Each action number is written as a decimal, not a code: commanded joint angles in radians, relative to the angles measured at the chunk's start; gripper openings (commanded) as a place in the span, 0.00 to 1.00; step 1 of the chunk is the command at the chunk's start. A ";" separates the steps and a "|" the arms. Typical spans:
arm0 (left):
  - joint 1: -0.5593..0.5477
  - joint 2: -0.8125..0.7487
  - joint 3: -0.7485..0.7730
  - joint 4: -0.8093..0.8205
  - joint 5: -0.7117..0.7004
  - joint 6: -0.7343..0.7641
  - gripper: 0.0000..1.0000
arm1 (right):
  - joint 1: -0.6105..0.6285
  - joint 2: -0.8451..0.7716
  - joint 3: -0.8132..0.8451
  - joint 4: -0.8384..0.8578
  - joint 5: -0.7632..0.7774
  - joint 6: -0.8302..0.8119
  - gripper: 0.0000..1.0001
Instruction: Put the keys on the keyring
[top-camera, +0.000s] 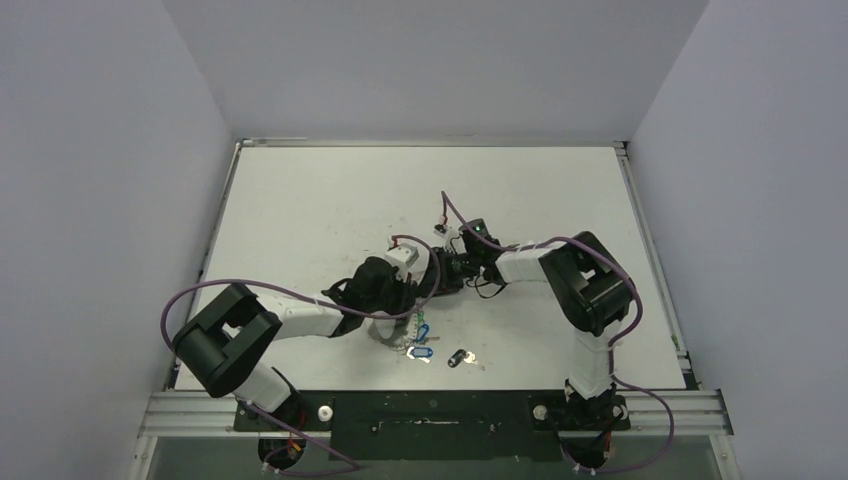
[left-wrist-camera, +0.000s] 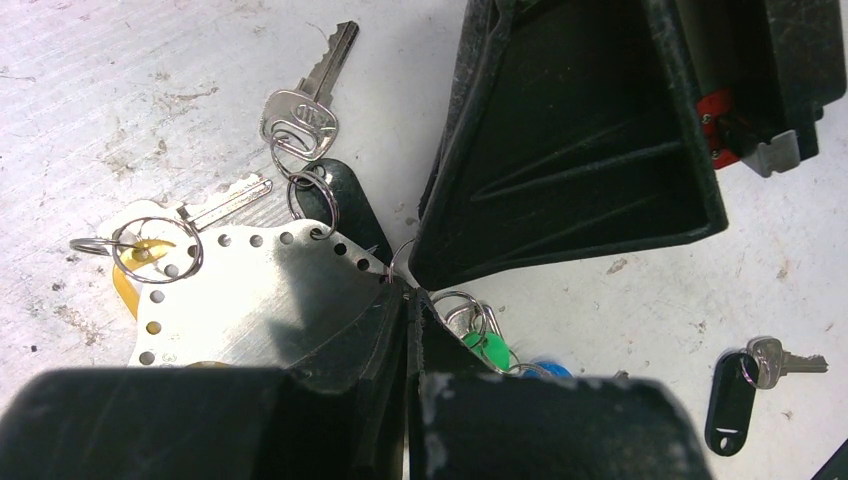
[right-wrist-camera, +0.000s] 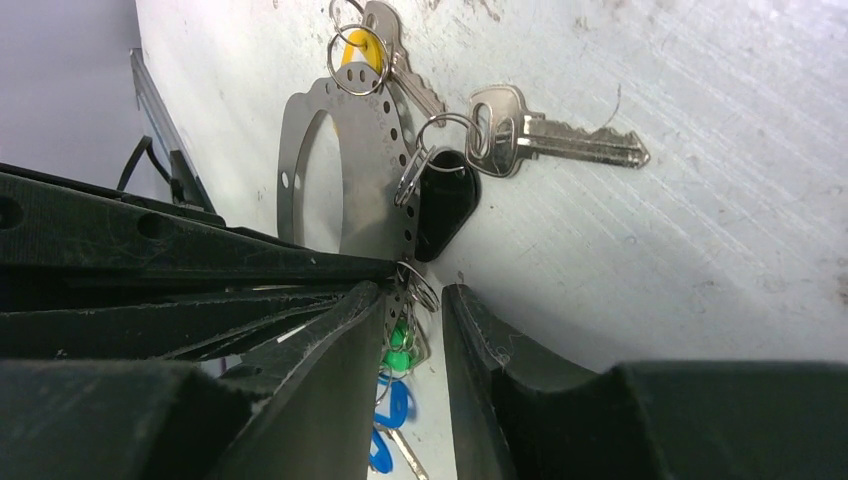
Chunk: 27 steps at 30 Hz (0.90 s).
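The keyring (left-wrist-camera: 250, 290) (lower edge, also a blue key (left-wrist-camera: 548, 369)) hides behind the left gripper (left-wrist-camera: 407, 305).

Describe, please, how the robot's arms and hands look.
The left arm and right arm alternate white links with chunky black joint housings; purple cables loop along each. The left hand and right hand have scuffed black plastic wedge-shaped fingers, and a red part shows on the right hand's body.
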 joint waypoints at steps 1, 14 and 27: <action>-0.005 0.004 -0.034 -0.035 -0.033 0.023 0.00 | -0.005 0.040 0.034 -0.001 0.039 -0.067 0.30; -0.005 0.019 -0.037 -0.018 -0.038 0.022 0.00 | -0.004 0.060 -0.048 0.229 -0.124 0.039 0.22; -0.002 -0.047 -0.077 0.089 -0.026 -0.008 0.00 | 0.001 -0.016 -0.004 0.081 -0.119 -0.050 0.00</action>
